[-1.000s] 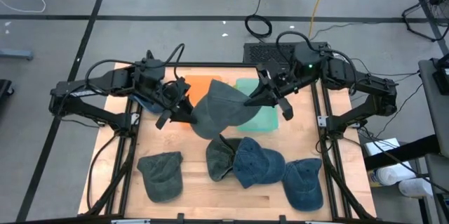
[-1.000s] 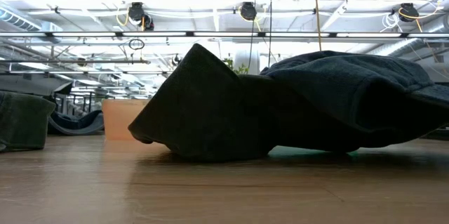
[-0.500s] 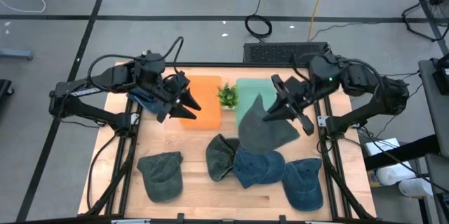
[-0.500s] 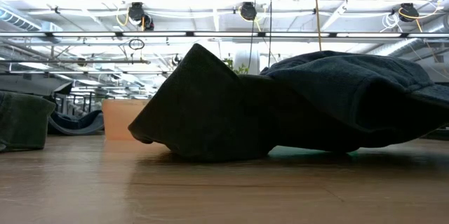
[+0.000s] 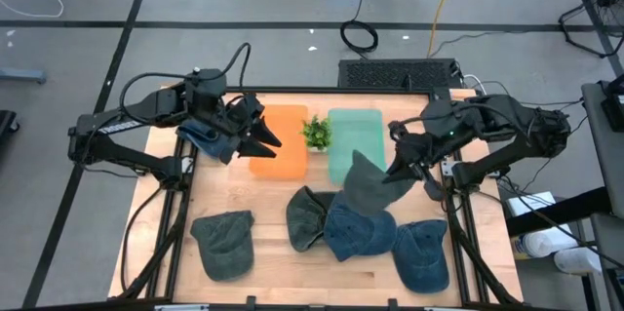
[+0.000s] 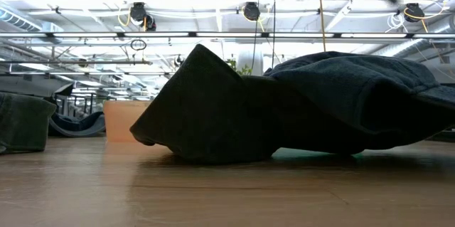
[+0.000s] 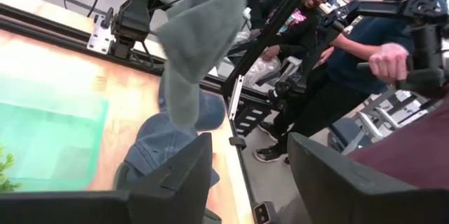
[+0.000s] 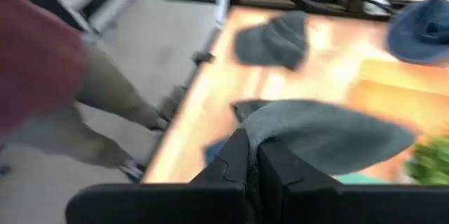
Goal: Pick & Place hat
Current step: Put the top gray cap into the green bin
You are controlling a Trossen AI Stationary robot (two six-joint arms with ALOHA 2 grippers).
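Your right gripper [image 5: 408, 169] is pinched tight on the grey-green hat [image 5: 364, 186], which dangles in the air near the table's right side, its low edge hanging over the blue cap [image 5: 357, 230] and the front end of the green bin [image 5: 353, 134]. In the right wrist view the fingers [image 8: 247, 159] meet on a fold of cloth, so the hold looks thin: I'd move slowly and avoid swinging, since a jerk could shake the fabric loose. The hat is limp and will trail behind the wrist, so if the green bin is the target, carry it back over the middle of the bin and let the cloth settle inside the walls before you let go. Mind the small plant [image 5: 315, 133] between the green bin and the orange bin [image 5: 281, 141]. Your left gripper [image 5: 255, 136] waits over the orange bin, fingers apart and holding nothing.
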